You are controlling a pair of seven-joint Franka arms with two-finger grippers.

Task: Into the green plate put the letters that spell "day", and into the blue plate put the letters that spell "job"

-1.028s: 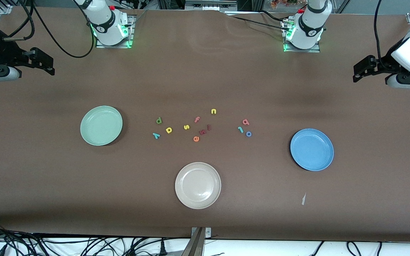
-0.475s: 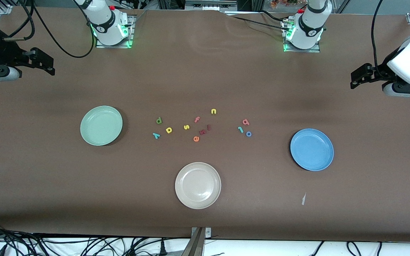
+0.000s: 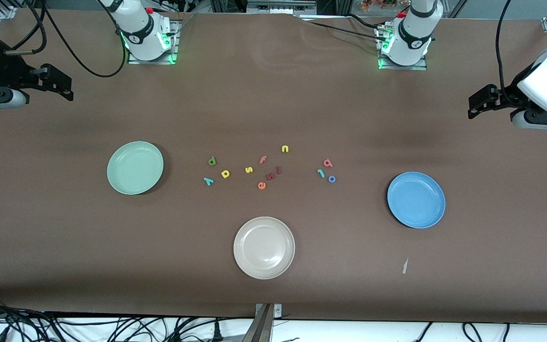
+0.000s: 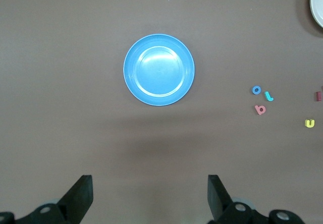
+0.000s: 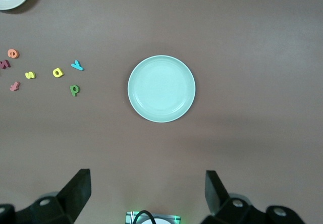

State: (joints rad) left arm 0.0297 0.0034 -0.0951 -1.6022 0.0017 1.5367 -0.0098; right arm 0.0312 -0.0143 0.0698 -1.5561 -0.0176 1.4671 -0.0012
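Left tool point(image 4: 149, 196): released, high above the blue plate point(image 3: 416, 199).
Right tool point(image 5: 147, 193): released, above the green plate point(image 3: 135, 167).
Letters: d point(image 3: 212, 161), a point(image 3: 225, 174), y point(image 3: 208, 180) lie on the desk near the green plate; j point(image 3: 321, 173), o point(image 3: 332, 179), b point(image 3: 328, 163) near the blue plate.
Risk: the yellow s point(image 3: 249, 169) beside a may be picked by mistake.

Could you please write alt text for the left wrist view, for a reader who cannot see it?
A round blue plate sits empty on a brown table, seen from above with the open left gripper framing the picture's edge. Beside the plate lie a blue o, a teal j and a red-pink b, with a yellow n past them.
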